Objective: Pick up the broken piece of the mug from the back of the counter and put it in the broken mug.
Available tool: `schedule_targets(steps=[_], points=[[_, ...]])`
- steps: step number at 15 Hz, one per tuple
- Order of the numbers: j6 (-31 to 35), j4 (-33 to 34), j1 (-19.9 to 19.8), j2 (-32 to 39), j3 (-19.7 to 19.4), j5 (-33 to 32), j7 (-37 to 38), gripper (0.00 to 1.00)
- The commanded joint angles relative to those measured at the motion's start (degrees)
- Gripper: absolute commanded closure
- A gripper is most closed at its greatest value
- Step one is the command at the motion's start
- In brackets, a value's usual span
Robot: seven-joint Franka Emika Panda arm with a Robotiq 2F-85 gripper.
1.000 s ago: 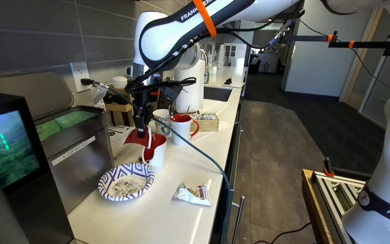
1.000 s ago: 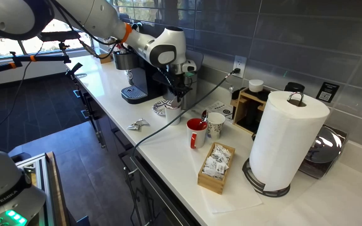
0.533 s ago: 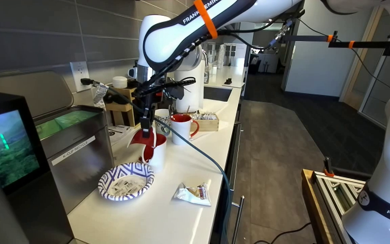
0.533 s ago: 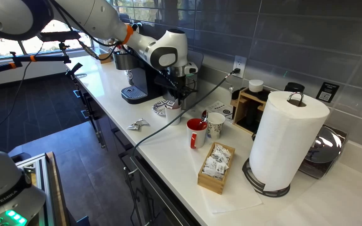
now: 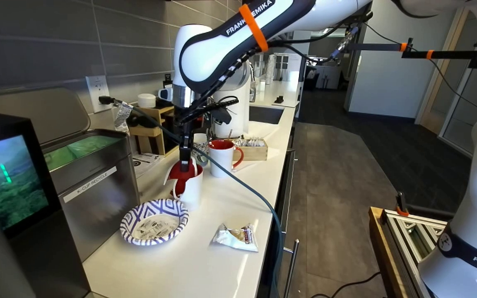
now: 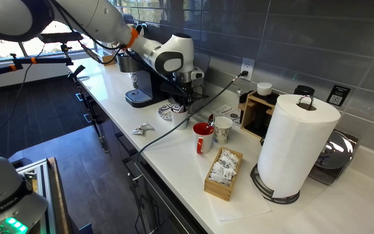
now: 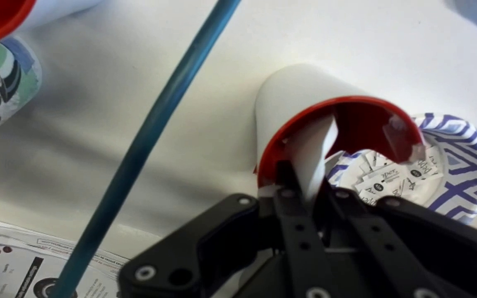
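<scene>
My gripper (image 7: 306,182) is shut on the broken piece of the mug (image 7: 313,151), whose white face shows between the fingers in the wrist view. The broken mug (image 7: 300,89), white outside and red inside, stands upright on the counter (image 5: 193,260), its jagged gap facing the paper bowl. In an exterior view, the red face of the broken piece (image 5: 175,173) hangs at the rim of the broken mug (image 5: 193,192), slanting across its mouth. From above, the piece overlaps the mug's opening; how deep it reaches is hard to tell. In an exterior view, the broken mug (image 6: 180,121) partly hides the piece.
A patterned paper bowl (image 5: 132,215) with packets sits close beside the broken mug. A blue-green cable (image 5: 246,185) crosses near the arm. Behind stand a whole red-and-white mug (image 6: 203,144) and a paper cup (image 6: 222,133). The recycling bin (image 5: 97,186) borders the left in an exterior view.
My gripper has carried the broken piece sideways toward the whole mug and slightly down, from beside the broken mug to over its mouth. The grip has stayed the same.
</scene>
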Motion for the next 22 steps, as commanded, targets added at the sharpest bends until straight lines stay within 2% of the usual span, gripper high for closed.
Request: schedule_targets(steps=[1,8,9,10,11,12,15,16,17,18,19,22], points=[[0.6,-3.0,-0.6,-1.8,0.7,-0.8,-2.9,0.97],[1.9,-4.9,0.4,-2.2,0.6,-2.9,-3.2,0.97],[1.8,-5.1,0.5,-2.3,0.7,-3.0,-3.3,0.89],[1.6,-5.2,0.6,-2.4,0.7,-3.2,-3.1,0.64],[1.6,-5.2,0.7,-2.4,0.7,-3.4,-3.0,0.64],[1.6,-5.3,0.8,-2.4,0.7,-3.7,-2.9,0.58],[1.6,-5.5,0.9,-2.6,0.7,-4.3,-2.8,0.34],[1.7,-5.6,0.9,-2.7,0.7,-4.4,-2.8,0.59],[1.6,-5.8,1.0,-2.8,0.7,-4.5,-2.7,0.70],[1.4,-5.7,0.9,-2.9,0.7,-4.4,-2.6,0.46],[1.3,-5.6,0.9,-3.0,0.7,-4.2,-2.6,0.32],[0.8,-4.9,0.3,-3.6,1.3,-1.6,-2.2,0.15]])
